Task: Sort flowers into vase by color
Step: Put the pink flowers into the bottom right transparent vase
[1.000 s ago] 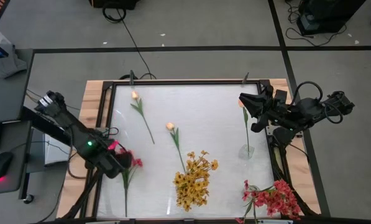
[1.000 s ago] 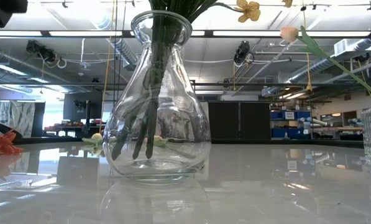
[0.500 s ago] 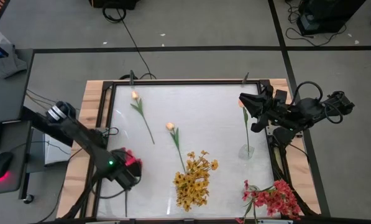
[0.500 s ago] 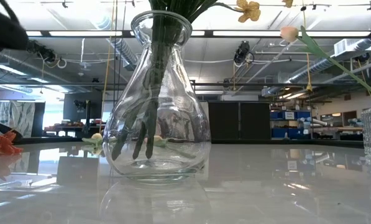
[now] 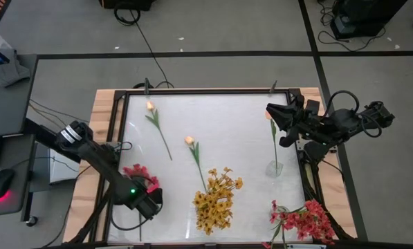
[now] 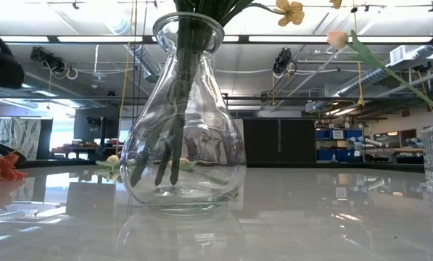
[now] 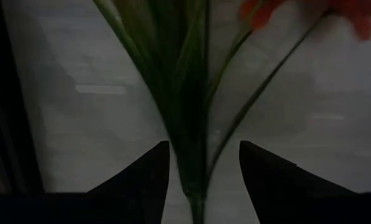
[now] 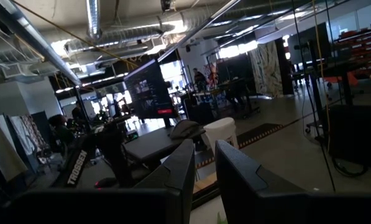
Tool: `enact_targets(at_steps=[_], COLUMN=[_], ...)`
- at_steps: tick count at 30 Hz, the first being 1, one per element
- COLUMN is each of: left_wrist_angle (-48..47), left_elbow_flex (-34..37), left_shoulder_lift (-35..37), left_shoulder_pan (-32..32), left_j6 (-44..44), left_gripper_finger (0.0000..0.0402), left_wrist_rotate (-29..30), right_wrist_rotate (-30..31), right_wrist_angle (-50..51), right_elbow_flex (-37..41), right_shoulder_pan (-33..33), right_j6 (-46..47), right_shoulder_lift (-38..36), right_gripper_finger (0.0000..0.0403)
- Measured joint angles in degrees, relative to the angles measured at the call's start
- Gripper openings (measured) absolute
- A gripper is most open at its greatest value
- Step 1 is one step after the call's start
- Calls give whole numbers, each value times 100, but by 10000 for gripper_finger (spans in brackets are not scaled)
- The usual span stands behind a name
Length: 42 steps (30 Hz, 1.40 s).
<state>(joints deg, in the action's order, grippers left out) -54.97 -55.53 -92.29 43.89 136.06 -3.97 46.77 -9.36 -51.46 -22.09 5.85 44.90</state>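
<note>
Red-pink cluster (image 5: 135,170), near table's (image 5: 227,104) left edge toward front-left corner: blooms partly under the left gripper (image 5: 149,202); stem partly hidden in high view, cut off in left wrist view. Long axis runs front-back, blooms toward table's back. Left gripper fingers apart, straddling stem, not clamped; it has moved toward the front edge along the stem since earlier frame. Right gripper (image 5: 272,121) at right edge: fingers nearly together on nothing, only overlapping in high view the peach bud, which stands in small vase (image 5: 275,168); unchanged. Yellow cluster (image 5: 216,197) in big vase (image 6: 183,116), front-centre.
</note>
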Motion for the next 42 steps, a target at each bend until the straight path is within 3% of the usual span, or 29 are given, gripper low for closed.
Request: enact_targets(at_steps=[12, 24, 36, 42], left_wrist_angle=[25, 598, 586, 148], left_elbow_flex=[0, 445, 448, 460], left_shoulder_lift=[-188, -164, -87, 307], left_shoulder_pan=[344, 364, 364, 368], left_j6=[55, 31, -80, -212], left_gripper_finger=[192, 109, 36, 21], left_wrist_rotate=[-147, -17, 50, -32], right_wrist_rotate=[0, 2, 2, 2], right_wrist_angle=[0, 0, 1, 2], right_elbow_flex=[2, 2, 1, 2], right_shoulder_pan=[-1, -2, -1, 0], right_j6=[0, 0, 0, 0], right_shoulder_lift=[-2, -2, -1, -2], right_gripper_finger=[75, 75, 75, 75])
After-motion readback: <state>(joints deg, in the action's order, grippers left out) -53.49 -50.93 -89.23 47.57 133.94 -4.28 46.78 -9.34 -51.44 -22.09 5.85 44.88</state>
